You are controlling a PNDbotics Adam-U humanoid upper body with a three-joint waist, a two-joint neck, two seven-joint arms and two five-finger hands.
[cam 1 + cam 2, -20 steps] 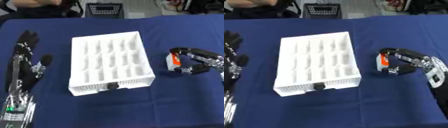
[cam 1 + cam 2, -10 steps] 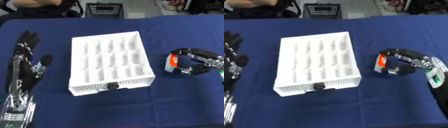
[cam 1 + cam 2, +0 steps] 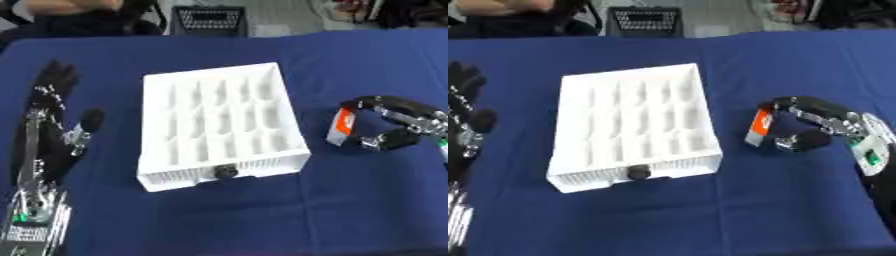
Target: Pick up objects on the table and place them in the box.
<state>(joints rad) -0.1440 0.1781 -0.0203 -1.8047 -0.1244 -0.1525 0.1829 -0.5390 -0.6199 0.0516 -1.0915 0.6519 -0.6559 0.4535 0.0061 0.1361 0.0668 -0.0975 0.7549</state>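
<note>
- Table (image 3: 219, 215): covered in dark blue cloth, carrying all items below.
- Box (image 3: 219, 125): white, divided into rows of small compartments, set at the middle of the table, slightly askew; a dark round knob (image 3: 225, 171) on its near wall. No contents can be made out in the compartments.
- Small object (image 3: 758, 126): flat, orange and white, standing on edge to the right of the box, apart from it.
- Right hand (image 3: 815, 122): fingers and thumb open, the orange and white object at the tip of the upper finger.
- Left hand (image 3: 48, 125): raised above the table at the left edge, fingers straight and spread, holding nothing.
</note>
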